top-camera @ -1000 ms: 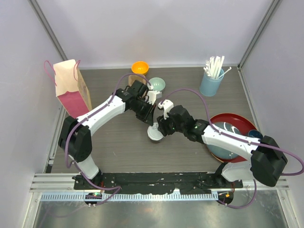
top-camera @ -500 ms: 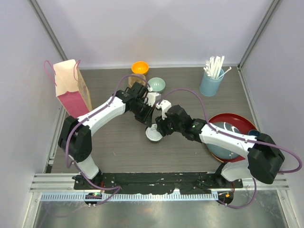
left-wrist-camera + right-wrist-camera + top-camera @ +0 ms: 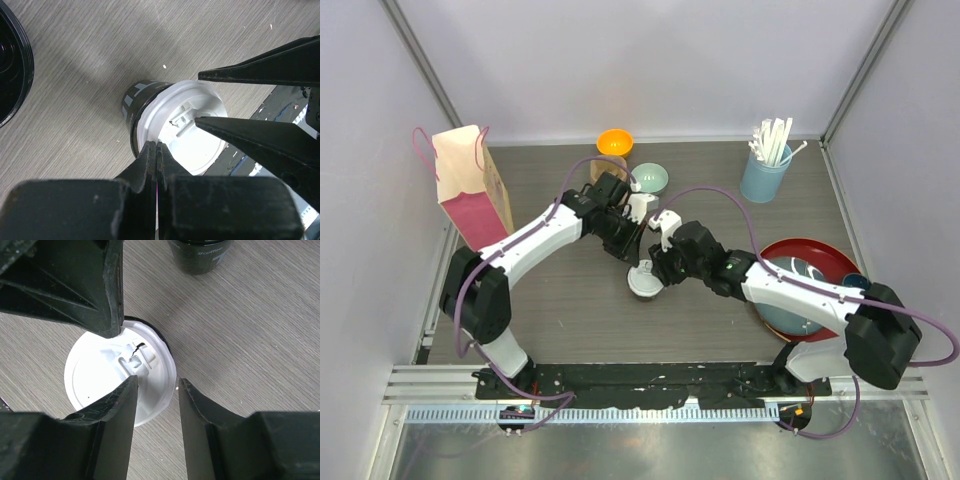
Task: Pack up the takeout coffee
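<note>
Takeout coffee, a small black paper cup with white plastic lid [image 3: 644, 281], stands on the grey worktop [image 3: 570, 310]: probably light, crushable (lid may pop), so hold its wall. My left end effector [image 3: 155, 150] is closed at the rim; my right end effector [image 3: 157, 381] parted above.

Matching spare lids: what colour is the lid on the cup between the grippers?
The round plastic lid is white; the right wrist view shows it best.

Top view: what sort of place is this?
Probably a lab robot cell staged as a café: bare walls, two arms on a rail, and props like a cup, bag and straws.
</note>
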Controlling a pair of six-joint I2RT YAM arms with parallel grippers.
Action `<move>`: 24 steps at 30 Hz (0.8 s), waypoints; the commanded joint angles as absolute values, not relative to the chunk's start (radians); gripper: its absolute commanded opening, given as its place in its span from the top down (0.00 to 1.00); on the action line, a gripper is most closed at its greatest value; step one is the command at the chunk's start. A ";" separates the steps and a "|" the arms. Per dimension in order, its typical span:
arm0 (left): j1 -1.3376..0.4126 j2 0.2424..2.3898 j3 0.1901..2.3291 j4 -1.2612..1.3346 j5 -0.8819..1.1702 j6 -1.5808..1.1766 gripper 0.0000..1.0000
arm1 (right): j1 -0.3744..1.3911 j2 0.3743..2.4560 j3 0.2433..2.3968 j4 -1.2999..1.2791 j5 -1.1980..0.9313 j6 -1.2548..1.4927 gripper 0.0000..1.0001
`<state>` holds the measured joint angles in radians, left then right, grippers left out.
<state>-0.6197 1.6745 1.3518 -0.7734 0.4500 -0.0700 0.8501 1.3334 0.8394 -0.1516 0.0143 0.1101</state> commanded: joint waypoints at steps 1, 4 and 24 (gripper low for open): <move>-0.612 1.624 1.384 -0.765 0.468 -0.060 1.00 | 0.856 1.263 0.879 -0.164 0.046 0.092 0.57; -0.604 1.632 1.382 -0.769 0.488 -0.060 1.00 | 0.854 1.240 0.876 -0.170 0.037 0.081 0.53; -0.578 1.612 1.339 -0.742 0.517 -0.049 1.00 | 0.845 1.313 0.940 -0.193 -0.015 -0.025 0.45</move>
